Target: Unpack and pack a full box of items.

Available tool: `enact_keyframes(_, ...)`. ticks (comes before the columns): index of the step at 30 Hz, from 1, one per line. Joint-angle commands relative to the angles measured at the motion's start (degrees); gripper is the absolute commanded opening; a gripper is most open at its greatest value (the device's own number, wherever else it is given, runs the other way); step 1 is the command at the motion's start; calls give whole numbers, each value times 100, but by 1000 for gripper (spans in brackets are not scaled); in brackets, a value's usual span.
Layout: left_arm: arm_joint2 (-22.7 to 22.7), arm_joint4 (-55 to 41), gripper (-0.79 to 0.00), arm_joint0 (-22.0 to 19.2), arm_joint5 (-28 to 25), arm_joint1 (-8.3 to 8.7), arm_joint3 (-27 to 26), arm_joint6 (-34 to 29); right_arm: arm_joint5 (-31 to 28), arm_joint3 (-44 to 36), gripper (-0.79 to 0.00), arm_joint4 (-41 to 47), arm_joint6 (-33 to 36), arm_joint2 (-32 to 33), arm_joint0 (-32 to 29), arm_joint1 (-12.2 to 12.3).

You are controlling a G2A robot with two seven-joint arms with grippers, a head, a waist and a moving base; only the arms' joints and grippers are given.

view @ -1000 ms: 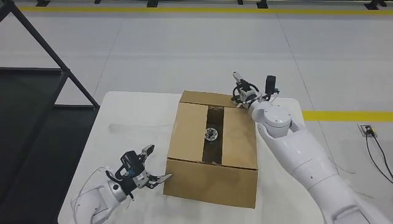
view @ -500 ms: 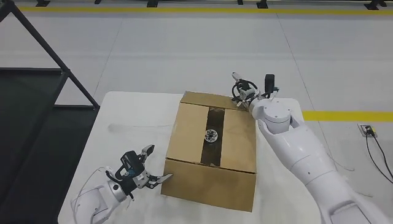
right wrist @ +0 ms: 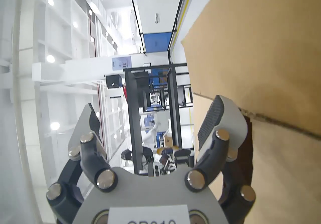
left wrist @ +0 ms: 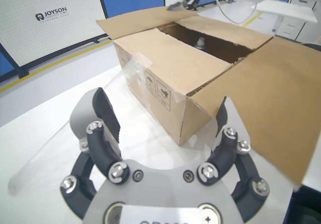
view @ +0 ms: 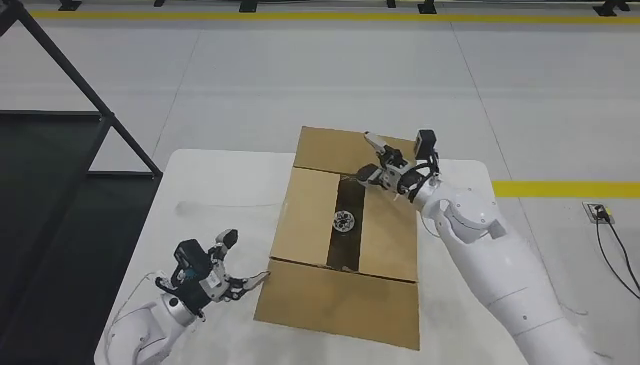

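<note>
the box (view: 305, 215) sits mid-table (view: 220, 195), its top gap running from near edge to far edge. the far flap (view: 335, 148) touches one finger of the open right gripper (view: 368, 157). the near flap (view: 335, 305) lies just beside the open, empty left gripper (view: 243, 260).

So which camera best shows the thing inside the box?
The left wrist view: the capped item shows side-on through the flap gap. The top view catches its round top; the right wrist view looks mostly out across the room.
</note>
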Motion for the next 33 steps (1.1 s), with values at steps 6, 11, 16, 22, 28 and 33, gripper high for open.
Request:
enact_keyframes(6,-167,-484,0,-37,596,-1,128,-435,418,-752,0,-427,599,169,-489,145)
enact_keyframes(11,185,-180,0,-264,1353,-56,278,-936,617,-1001,0,-687,625,114,-634,157)
enact_keyframes(16,606,-132,0,-597,1442,-120,665,-1004,681,-1010,0,-803,737,-9,-637,129)
enact_keyframes(22,870,-50,0,-822,1481,-162,903,-956,428,-941,0,-938,384,-108,-602,58)
enact_keyframes(28,942,44,0,-822,1435,-161,917,-872,457,-804,0,-1316,52,-252,-520,-2)
enact_keyframes(33,958,83,0,-755,1372,-151,849,-819,616,-665,0,-1512,147,-335,-415,-34)
